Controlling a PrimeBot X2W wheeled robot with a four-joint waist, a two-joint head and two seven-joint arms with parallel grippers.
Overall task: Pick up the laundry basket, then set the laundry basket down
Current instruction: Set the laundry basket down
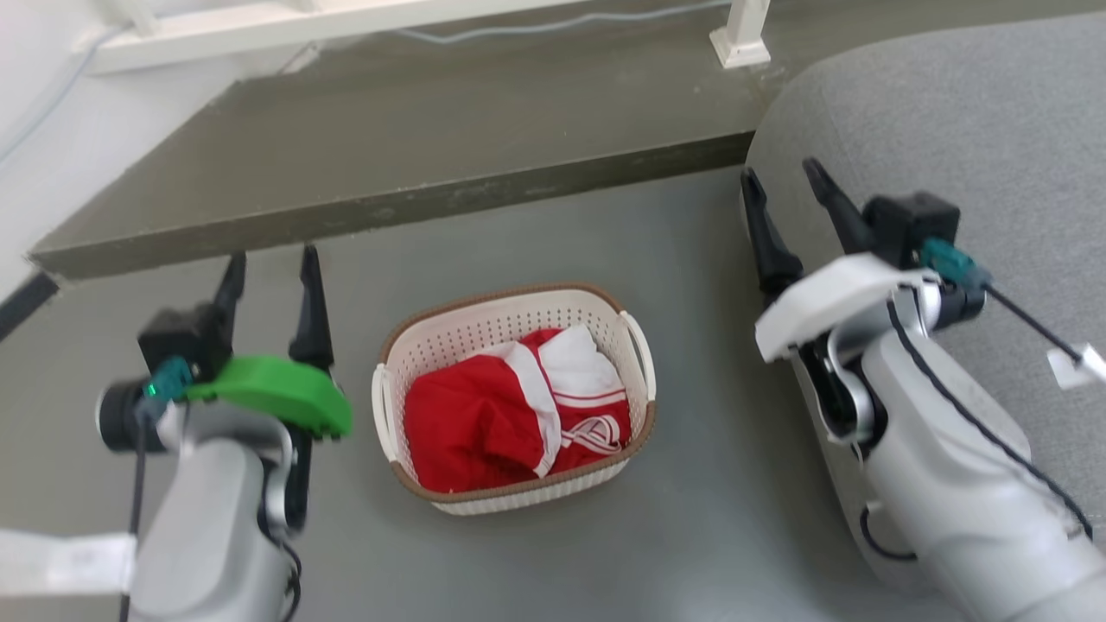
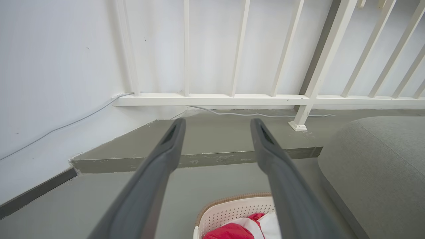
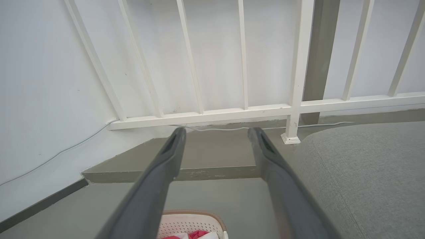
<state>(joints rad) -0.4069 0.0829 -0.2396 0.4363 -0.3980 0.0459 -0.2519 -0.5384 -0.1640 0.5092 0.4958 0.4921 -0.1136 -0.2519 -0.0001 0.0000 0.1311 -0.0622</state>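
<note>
The laundry basket (image 1: 449, 341) sits on the grey floor in the middle of the head view, cream-white and perforated with a brown rim and white side handles. A red and white garment (image 1: 510, 410) lies inside it. My left gripper (image 1: 270, 263) hangs open to the basket's left, apart from it. My right gripper (image 1: 782, 178) stands open to the basket's right, higher up beside the grey sofa. The basket's far rim (image 2: 232, 199) peeks between the left gripper (image 2: 217, 123) fingers in the left wrist view. In the right wrist view the basket (image 3: 191, 222) lies below the open right gripper (image 3: 216, 132).
A raised concrete step (image 1: 389, 203) runs across behind the basket. A white railing (image 2: 252, 99) stands on it against the wall, with a cable (image 2: 252, 114) along its base. A grey sofa (image 1: 968, 138) fills the right side.
</note>
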